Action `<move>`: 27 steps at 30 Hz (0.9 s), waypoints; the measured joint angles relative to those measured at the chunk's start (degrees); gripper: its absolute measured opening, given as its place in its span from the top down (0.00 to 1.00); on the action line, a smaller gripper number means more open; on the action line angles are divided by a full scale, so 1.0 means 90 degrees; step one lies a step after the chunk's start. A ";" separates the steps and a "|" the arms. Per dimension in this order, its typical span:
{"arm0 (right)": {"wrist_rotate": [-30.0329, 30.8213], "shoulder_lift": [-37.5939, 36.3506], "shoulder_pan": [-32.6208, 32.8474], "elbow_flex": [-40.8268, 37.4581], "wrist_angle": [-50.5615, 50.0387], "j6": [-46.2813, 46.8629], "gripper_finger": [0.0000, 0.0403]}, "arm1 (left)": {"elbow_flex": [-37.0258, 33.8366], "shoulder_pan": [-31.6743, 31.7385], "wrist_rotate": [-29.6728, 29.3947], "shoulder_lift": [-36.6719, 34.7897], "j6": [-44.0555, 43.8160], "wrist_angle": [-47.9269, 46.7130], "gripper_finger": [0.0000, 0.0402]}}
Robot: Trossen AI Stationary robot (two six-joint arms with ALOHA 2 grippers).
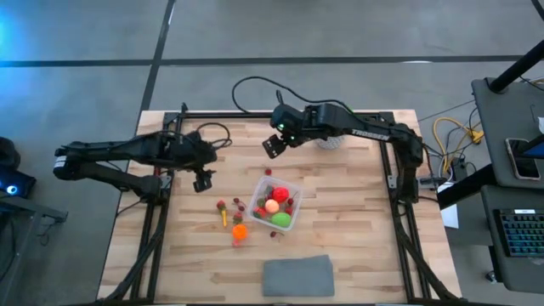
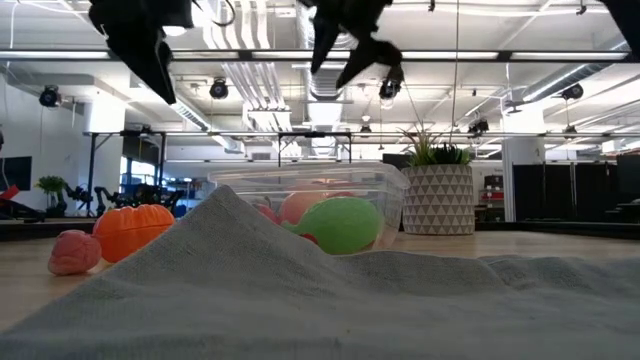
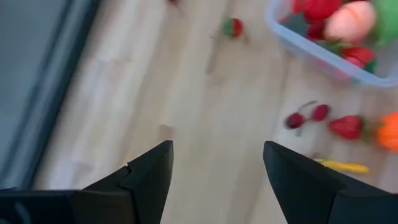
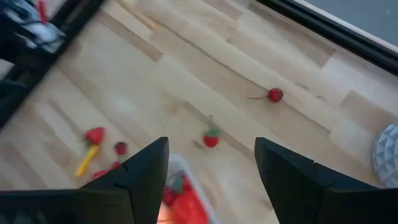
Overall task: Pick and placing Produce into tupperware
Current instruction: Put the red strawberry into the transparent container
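Your right gripper hung empty, jaws wide, just behind the tub, apparently after a drop; your left gripper, jaws also wide, faced the loose produce on the tabletop.

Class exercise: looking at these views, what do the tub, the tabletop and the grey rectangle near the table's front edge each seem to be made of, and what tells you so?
Tub: probably clear, glossy plastic; the produce inside shows through its wall.
Tabletop: looks like pale matte wood; planks with grain lines show.
Grey rectangle: apparently soft matte cloth; in the low view it rises in a limp fold.
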 joint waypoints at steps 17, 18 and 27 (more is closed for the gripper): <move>0.0276 -0.0653 0.1166 -0.0015 -0.0438 0.0686 0.43 | -0.0986 -0.0002 0.2369 -0.0093 0.1196 -0.0048 0.41; 0.0276 -0.0653 0.1241 -0.0017 -0.0442 0.0683 0.43 | -0.1147 -0.0043 0.2470 -0.0091 0.1295 -0.0006 0.41; 0.0594 -0.0617 0.1645 -0.0073 -0.0454 0.0618 0.43 | -0.2027 -0.0431 0.2524 0.0123 0.1590 0.0619 0.41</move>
